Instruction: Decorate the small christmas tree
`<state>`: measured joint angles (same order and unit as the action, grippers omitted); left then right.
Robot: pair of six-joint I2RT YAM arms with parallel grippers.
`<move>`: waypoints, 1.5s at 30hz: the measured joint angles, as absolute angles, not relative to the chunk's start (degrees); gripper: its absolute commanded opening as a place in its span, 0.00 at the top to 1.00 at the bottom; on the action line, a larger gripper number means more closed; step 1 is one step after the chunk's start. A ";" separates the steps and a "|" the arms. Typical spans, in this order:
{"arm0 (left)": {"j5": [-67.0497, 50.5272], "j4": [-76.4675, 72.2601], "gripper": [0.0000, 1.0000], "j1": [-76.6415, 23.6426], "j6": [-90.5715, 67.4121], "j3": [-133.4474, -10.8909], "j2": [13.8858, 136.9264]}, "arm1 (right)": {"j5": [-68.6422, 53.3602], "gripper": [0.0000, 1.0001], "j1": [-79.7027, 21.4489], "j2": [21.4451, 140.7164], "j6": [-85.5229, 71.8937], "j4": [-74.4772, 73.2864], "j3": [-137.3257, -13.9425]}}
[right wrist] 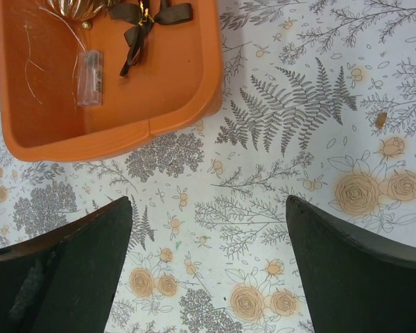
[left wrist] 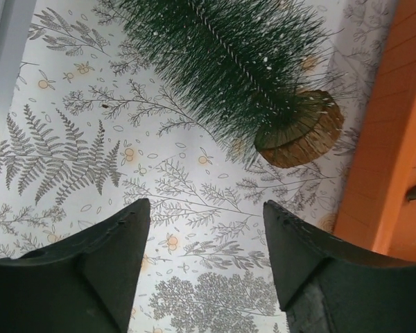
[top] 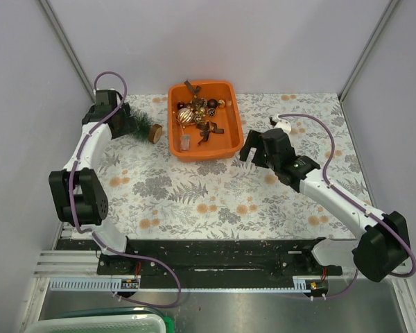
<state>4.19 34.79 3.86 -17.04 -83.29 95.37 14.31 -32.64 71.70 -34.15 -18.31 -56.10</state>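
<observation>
From above, my left arm (top: 90,139) covers much of the small christmas tree (top: 137,125). It lies on its side near the table's (top: 215,201) far-left corner, with its wooden base (top: 154,134) toward the orange tray (top: 202,154). The tray's contents are close together but can be told apart. The left gripper (left wrist: 206,208) and right gripper (right wrist: 208,205) both hang spread, holding nothing.

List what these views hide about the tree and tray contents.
- small christmas tree: tip under the left arm in the top view; cut off by the left wrist view's upper edge.
- ornaments in the orange tray: small overhead; mostly cut off in the right wrist view.
</observation>
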 measured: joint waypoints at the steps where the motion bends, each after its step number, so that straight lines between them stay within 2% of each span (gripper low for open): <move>1: 4.19 34.30 0.39 3.86 -17.04 -83.40 96.40 | 14.28 0.01 -32.64 72.16 -34.04 -17.78 -56.10; 8: 4.89 31.35 0.41 3.86 -17.65 -83.70 102.85 | 13.61 0.01 -32.64 76.29 -33.12 -13.19 -56.14; 13: 6.00 28.64 0.34 3.86 -17.91 -84.47 104.77 | 12.14 0.01 -32.67 80.07 -32.97 -10.92 -56.36; 19: 9.13 25.47 0.33 2.87 -18.09 -84.23 104.73 | 10.15 0.01 -32.69 82.48 -32.99 -8.47 -56.36; 28: 20.08 24.18 0.30 -6.81 -18.06 -83.74 104.75 | 9.30 0.01 -32.69 83.42 -33.06 -5.65 -56.18; 39: 23.92 23.11 0.22 -13.63 -16.01 -83.20 104.79 | 9.32 0.00 -32.69 82.00 -33.10 -4.01 -53.23; 45: 25.98 23.33 0.22 -18.65 -14.83 -83.48 106.80 | 9.34 0.01 -32.69 81.19 -33.28 -4.01 -51.75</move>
<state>25.98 23.33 -18.65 -14.83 -83.48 106.80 9.34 -32.69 81.19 -33.28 -4.01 -51.75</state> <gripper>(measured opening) 0.780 0.993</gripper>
